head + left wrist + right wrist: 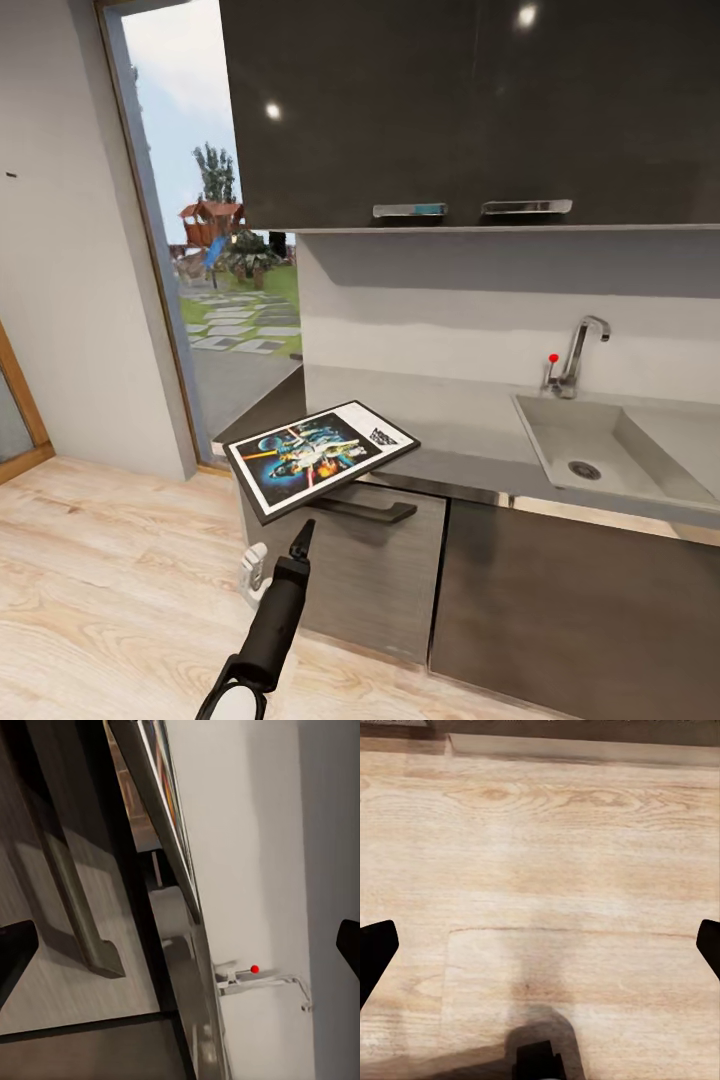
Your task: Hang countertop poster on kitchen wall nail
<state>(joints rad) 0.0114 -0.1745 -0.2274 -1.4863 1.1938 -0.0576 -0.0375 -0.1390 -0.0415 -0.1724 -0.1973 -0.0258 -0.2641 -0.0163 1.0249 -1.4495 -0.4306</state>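
The black-framed Star Wars poster (320,455) lies flat on the left end of the light-grey kitchen countertop (460,425), its near corner hanging past the edge. My left gripper (278,562) stands open just below and in front of that corner, pointing up at it with nothing between its fingers. The left wrist view catches the poster's edge (161,810) from below. A tiny dark wall nail (10,175) marks the pale wall at far left. My right gripper (540,952) is open over the wooden floor (547,847).
A moulded sink (600,450) with a chrome tap (582,350) sits at the counter's right. Dark upper cabinets (450,100) hang above the counter. A drawer handle (365,512) juts out under the poster. A glass doorway (215,250) opens onto a garden.
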